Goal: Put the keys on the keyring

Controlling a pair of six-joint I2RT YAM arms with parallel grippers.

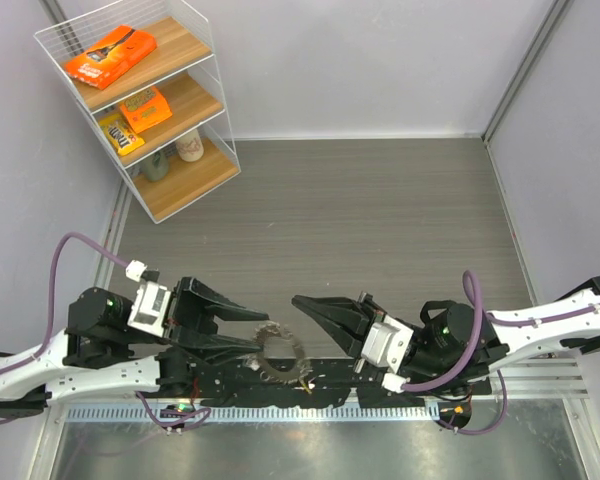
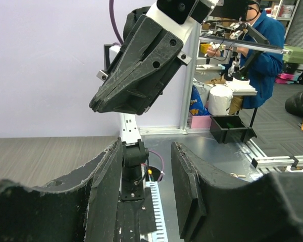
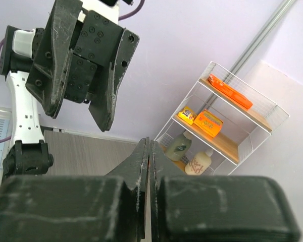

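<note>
The keyring (image 1: 298, 362), a floppy loop of small silvery pieces, is in the air over the black base bar between the two arms. My left gripper (image 1: 264, 330) hovers just left of it, open, with its lower finger close to the ring's left edge. In the left wrist view nothing sits between the left gripper's (image 2: 145, 146) fingers. My right gripper (image 1: 296, 300) points left, just above and behind the ring, shut with nothing visible in it; its jaws (image 3: 148, 143) are pressed together. A tiny brass-yellow key (image 2: 237, 175) lies on the metal plate. The silvery key is out of view.
A wire shelf (image 1: 130, 100) with orange snack packs and bottles stands at the back left. Walls close in both sides. The black base bar (image 1: 230, 385) and a slotted cable strip (image 1: 110, 412) run along the near edge, with a metal plate (image 1: 280, 450) below.
</note>
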